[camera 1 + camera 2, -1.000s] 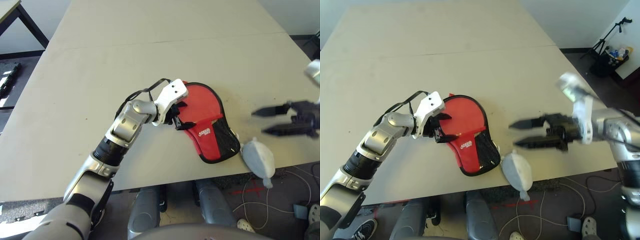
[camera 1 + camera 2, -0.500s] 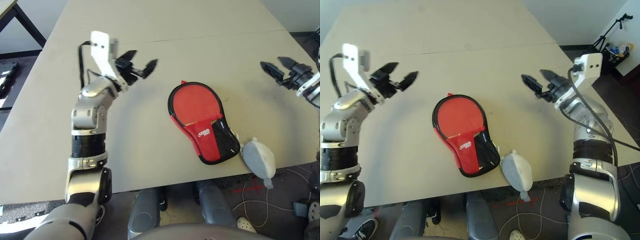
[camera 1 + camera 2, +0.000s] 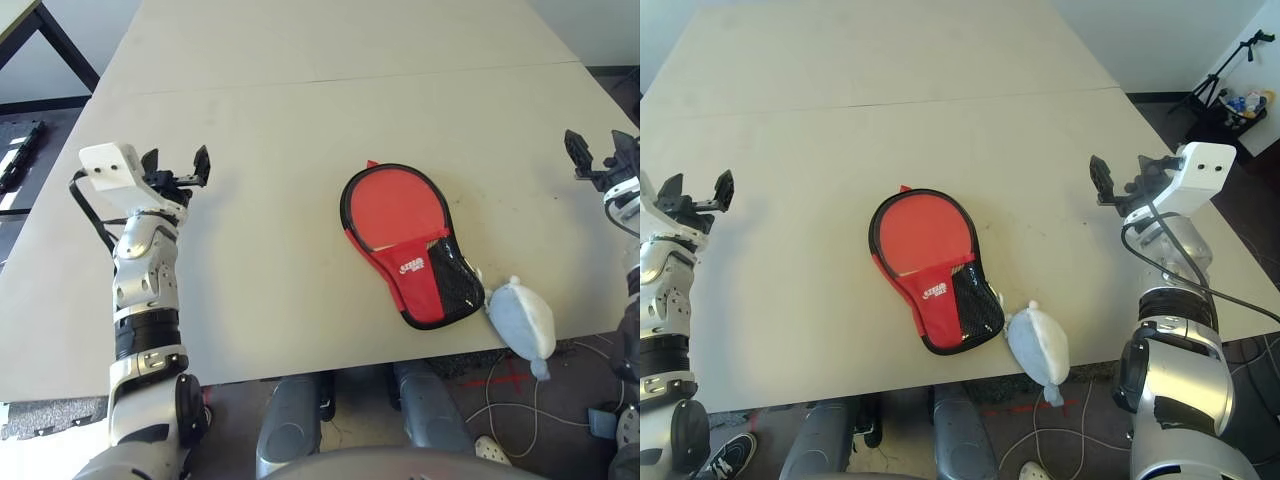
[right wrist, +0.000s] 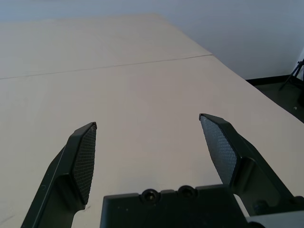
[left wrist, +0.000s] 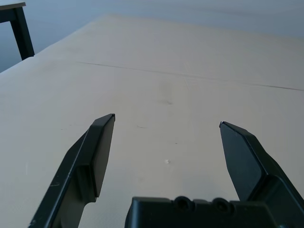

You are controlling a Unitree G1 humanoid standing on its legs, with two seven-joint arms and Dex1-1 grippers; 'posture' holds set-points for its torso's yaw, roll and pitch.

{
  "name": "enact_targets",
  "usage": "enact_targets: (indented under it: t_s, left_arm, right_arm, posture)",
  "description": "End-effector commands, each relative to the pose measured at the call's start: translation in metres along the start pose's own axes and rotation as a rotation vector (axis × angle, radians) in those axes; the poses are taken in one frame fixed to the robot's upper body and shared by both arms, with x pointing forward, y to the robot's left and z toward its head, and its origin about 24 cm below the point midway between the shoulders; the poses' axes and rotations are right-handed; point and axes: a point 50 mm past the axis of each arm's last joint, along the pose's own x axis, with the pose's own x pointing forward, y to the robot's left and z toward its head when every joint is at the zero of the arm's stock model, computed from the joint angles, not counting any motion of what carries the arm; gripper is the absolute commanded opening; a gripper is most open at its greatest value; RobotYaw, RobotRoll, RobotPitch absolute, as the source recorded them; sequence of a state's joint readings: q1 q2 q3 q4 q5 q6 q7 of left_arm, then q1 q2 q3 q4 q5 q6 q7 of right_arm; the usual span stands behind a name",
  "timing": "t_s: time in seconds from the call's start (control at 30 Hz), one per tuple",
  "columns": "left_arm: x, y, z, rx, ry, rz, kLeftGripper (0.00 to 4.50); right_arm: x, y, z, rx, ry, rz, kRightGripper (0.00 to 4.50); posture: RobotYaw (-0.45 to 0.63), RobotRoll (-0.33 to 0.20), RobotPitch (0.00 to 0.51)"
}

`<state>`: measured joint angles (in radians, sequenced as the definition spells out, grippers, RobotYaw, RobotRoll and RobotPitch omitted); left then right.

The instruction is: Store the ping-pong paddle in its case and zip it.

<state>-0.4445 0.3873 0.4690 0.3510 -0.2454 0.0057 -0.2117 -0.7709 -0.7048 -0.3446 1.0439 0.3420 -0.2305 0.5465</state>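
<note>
I have both arms raised at the sides of the table point(image 3: 300, 120), forearms upright and wrists bent so each gripper points forward, roughly level over the tabletop. My left gripper point(image 3: 176, 167) has its two black fingers spread wide with nothing between them; the left wrist view shows just bare tabletop between the fingers. My right gripper point(image 3: 1120, 178) is likewise spread wide and empty, hovering above the table near its right edge. The case point(image 3: 410, 243) lies flat on the table between the two grippers, well apart from both, lower and nearer to me than either, its round red end pointing away and its black mesh end toward the near edge. I cannot see the ping-pong paddle itself. A pale grey stuffed lump point(image 3: 522, 322) sits just beside the case's mesh end, overhanging the near table edge.
</note>
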Motion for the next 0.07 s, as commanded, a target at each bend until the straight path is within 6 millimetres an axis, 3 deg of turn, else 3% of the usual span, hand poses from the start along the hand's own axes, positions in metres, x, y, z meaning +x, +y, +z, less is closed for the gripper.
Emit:
enact_targets:
  t_s: [0.03,0.07]
  left_arm:
    - [-0.0063,0.0088,-0.0109,0.0,0.032,0.043,4.5]
    - [-0.0063,0.0079,-0.0113,-0.001,0.033,0.043,4.5]
  right_arm:
    - [-0.0025,-0.0049,-0.0008,0.004,-0.001,-0.025,4.45]
    - [-0.0029,-0.0054,-0.0014,0.002,0.003,-0.027,4.45]
  posture:
    - [-0.11,0.0,0.219]
    - [-0.12,0.0,0.221]
